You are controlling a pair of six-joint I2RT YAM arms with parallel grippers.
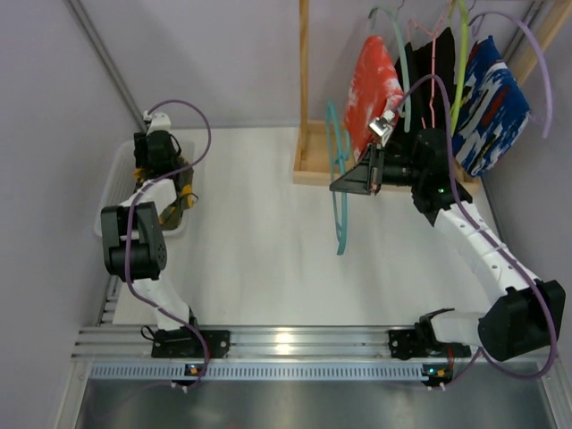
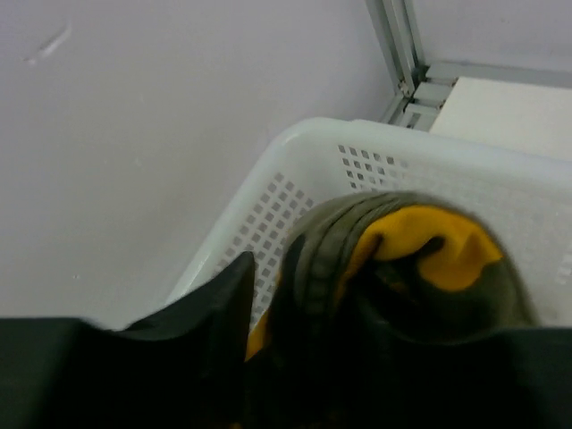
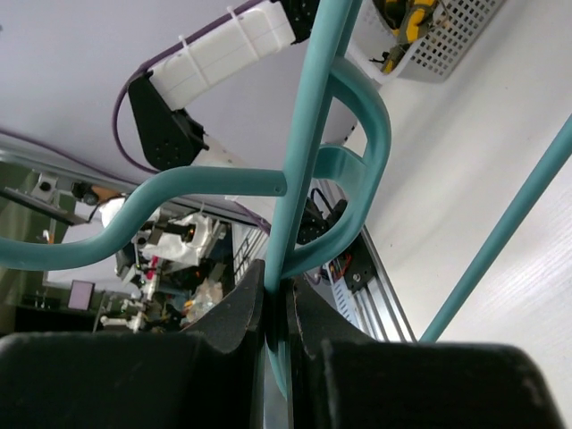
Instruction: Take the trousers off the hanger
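Two black fingers of the right gripper point(image 3: 277, 295) pinch the bar of a teal hanger point(image 3: 308, 134), held above the table's point(image 1: 259, 259) middle. Red-orange trousers point(image 1: 374, 85) and black trousers point(image 1: 418, 71) hang at the far-right corner. The left gripper point(image 2: 268, 349) sits over camouflage trousers point(image 2: 420, 241) in the white basket point(image 2: 295, 170) at the left edge. Whether it grips them cannot be told.

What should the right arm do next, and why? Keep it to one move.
Probably lower and lay the teal hanger aside on the table: the right gripper is shut on it, it hangs bare, and the camouflage trousers already lie in the white basket.
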